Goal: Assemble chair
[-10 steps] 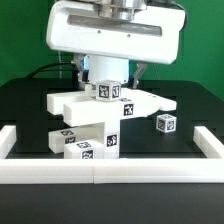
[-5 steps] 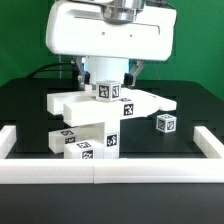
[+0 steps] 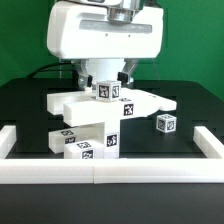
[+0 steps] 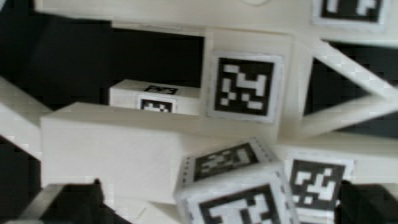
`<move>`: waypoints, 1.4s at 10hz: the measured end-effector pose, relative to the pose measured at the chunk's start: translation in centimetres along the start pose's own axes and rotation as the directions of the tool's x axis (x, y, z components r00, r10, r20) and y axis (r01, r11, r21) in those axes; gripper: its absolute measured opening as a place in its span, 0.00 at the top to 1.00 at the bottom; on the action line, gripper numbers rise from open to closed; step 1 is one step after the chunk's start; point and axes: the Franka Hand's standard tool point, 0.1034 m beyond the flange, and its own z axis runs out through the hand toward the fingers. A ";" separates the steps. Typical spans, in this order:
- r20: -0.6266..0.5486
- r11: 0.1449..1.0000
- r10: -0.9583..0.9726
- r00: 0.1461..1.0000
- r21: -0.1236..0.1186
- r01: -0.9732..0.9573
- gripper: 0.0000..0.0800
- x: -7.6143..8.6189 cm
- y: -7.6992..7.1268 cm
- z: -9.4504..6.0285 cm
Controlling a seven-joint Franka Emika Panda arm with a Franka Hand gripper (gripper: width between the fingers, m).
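Bright, even overhead light; exterior view sharp, wrist view softly blurred.

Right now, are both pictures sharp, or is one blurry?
Exterior view: evenly lit and fairly crisp, and the pattern on the cube shows clearly. Wrist view: very close and tilted, and the big tag looks soft at its edges.

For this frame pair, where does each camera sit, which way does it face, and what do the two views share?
Exterior view: off the arm, low at the table's edge, facing across the border rail at the stacked chair parts; the robot's white body hangs above them.
Wrist view: on the wrist, close up on the chair parts; the dark gripper fingers show at the bottom corners.
Shared: the tagged chair parts.
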 end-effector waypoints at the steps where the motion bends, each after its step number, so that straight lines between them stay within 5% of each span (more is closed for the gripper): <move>1: 0.001 0.999 0.033 0.999 0.001 -0.033 0.19 0.0 -0.1 0.1; 3: 0.001 0.999 0.034 0.999 0.001 -0.034 0.20 0.0 -0.1 0.1; 5: 0.001 0.999 0.035 0.999 0.001 -0.035 0.64 0.0 0.0 0.1; 9: 0.001 0.994 0.111 0.994 0.001 -0.111 0.64 0.0 0.0 0.1; 14: 0.002 0.900 0.435 0.900 0.003 -0.435 0.64 0.0 -0.1 0.1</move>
